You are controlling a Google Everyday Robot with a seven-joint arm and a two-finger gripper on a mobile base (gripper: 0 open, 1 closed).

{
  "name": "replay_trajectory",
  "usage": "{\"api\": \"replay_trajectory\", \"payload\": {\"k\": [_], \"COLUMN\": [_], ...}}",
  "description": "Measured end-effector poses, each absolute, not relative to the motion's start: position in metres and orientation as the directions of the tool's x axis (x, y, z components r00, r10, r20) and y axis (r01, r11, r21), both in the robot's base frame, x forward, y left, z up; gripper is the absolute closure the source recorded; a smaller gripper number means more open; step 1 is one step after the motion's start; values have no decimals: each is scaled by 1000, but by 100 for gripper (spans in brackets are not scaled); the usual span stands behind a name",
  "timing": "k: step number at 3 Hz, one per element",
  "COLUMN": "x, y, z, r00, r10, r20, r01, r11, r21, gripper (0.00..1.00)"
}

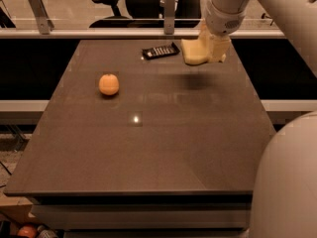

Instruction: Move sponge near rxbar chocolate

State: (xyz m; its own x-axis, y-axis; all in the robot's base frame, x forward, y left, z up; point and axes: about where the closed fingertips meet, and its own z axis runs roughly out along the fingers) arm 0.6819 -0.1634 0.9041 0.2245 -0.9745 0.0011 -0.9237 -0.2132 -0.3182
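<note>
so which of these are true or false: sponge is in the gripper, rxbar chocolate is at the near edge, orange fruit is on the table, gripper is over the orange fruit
1. The sponge is held by the gripper, off the table. True: its shadow falls on the surface below it.
2. The rxbar chocolate lies at the table's near edge. False: it lies by the far edge, just to the picture's left of the sponge.
3. The orange fruit sits on the table. True: it is apart from the bar, closer to the camera and further left in the picture.
4. The gripper hangs over the orange fruit. False: it is at the far right part of the table, beside the rxbar chocolate.
</note>
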Motion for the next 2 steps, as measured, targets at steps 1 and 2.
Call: {"api": "replay_trajectory", "payload": {"k": [1,2], "x": [694,702], "y": [-167,-169], "z": [892,882], "r00": [205,189], "r10": [-978,-981], "r20": [-35,-50], "r01": [-928,-932], "r11": [-183,-163], "r21": [-325,-323], "gripper": [100,100]}}
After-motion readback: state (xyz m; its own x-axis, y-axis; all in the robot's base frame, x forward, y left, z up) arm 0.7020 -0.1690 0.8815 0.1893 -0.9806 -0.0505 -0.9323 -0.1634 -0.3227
